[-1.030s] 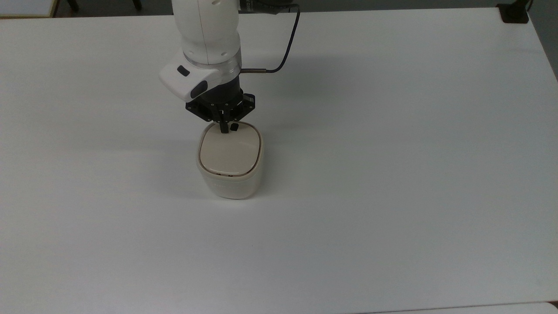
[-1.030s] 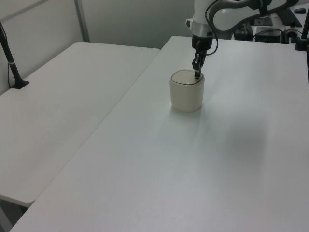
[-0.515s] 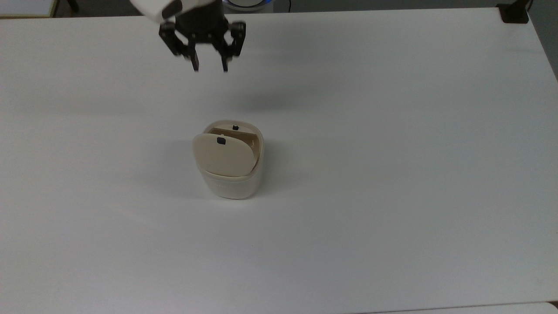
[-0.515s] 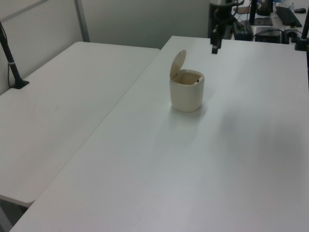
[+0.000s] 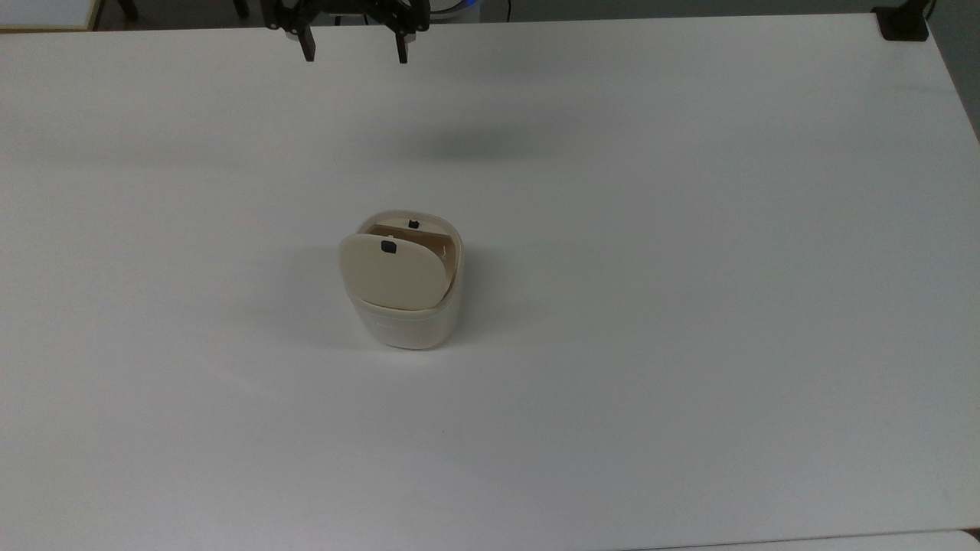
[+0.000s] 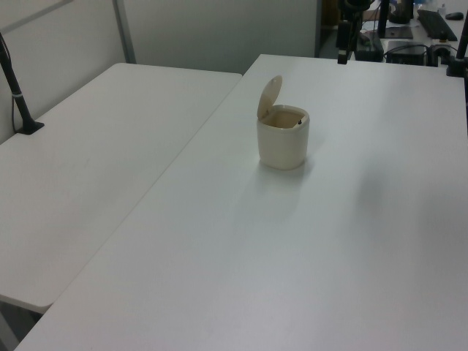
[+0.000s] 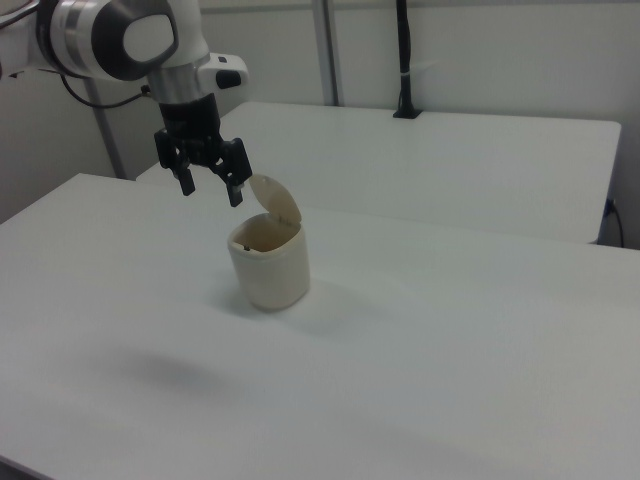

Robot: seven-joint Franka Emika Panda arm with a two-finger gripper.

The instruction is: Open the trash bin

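1. Two black fingers (image 5: 308, 44) spread wide apart, holding nothing.
2. Black two-finger gripper (image 5: 354, 50) up at the top edge of the top view, high over the far part of the big white table (image 5: 689, 306).
3. In the right view, gripper (image 7: 210, 188) hanging in the air, up and toward the right view's left of the bin, not touching it.
4. In the left view, gripper (image 6: 342, 51) near the top edge, well apart from the bin.
5. Small whitish rounded-square plastic trash bin (image 5: 409, 325) standing upright on the table, a little toward the top view's left of the middle.
6. Cream-beige hinged lid (image 5: 390, 275) flipped up and open, standing almost straight on the bin's edge nearest the bottom of the top view.
7. Small black button (image 5: 388, 246) near the lid's free edge.
8. Another little black bit (image 5: 413, 224) on the bin's rim, across from the hinge.
9. Inside of the bin open to see, brownish in the top view.
10. In the left view, bin (image 6: 282, 142) with its lid (image 6: 270, 95) sticking up on the left view's left side.
11. In the right view, bin (image 7: 268, 265) with its lid (image 7: 277, 203) leaning up toward the right view's left.
12. Soft grey shadow (image 5: 459, 141) on the table between gripper and bin.
13. Second white table (image 6: 88, 168) just beside the first one.
14. White robot arm (image 7: 125, 35) above the gripper in the right view.
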